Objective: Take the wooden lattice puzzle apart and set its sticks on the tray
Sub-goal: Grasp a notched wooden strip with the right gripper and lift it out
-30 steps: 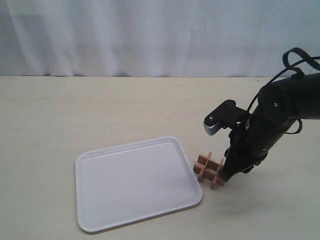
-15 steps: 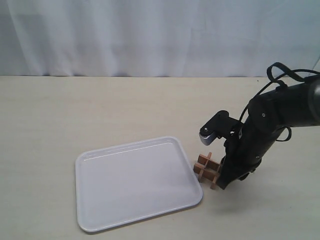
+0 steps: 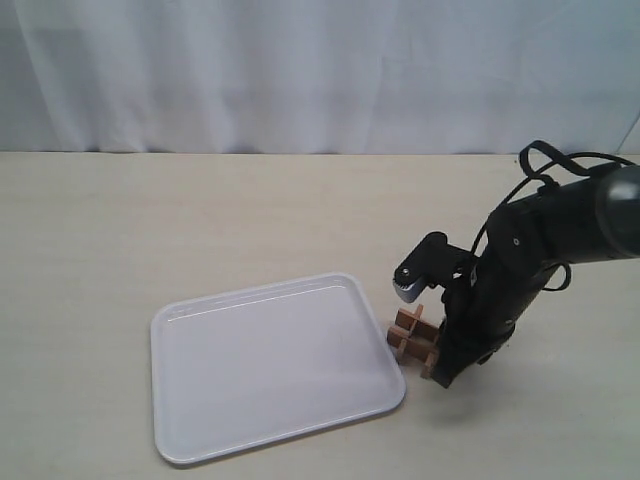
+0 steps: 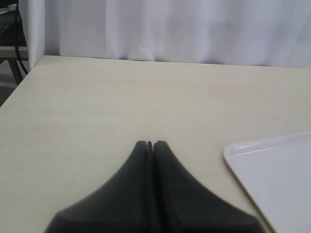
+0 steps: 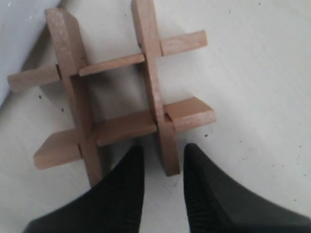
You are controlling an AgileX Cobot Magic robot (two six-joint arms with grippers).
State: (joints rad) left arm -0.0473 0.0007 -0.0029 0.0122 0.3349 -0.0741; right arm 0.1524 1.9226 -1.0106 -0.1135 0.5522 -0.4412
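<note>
Beside tray [image 3: 270,372], lattice puzzle [image 5: 124,127]; stick end [image 5: 168,162] between right gripper [image 5: 164,148] jaws.

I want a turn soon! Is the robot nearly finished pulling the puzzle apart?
No, barely started. Nothing done: the tray is bare, and the puzzle sits whole beside it. In hand: the right pincer is open around one stick. Left: moving all four onto the tray.

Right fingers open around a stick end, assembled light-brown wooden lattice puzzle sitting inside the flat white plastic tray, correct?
Not inside: the exterior view shows the light-brown wooden lattice puzzle on the table beside the flat white plastic tray. Right fingers do straddle a stick end, open.
</note>
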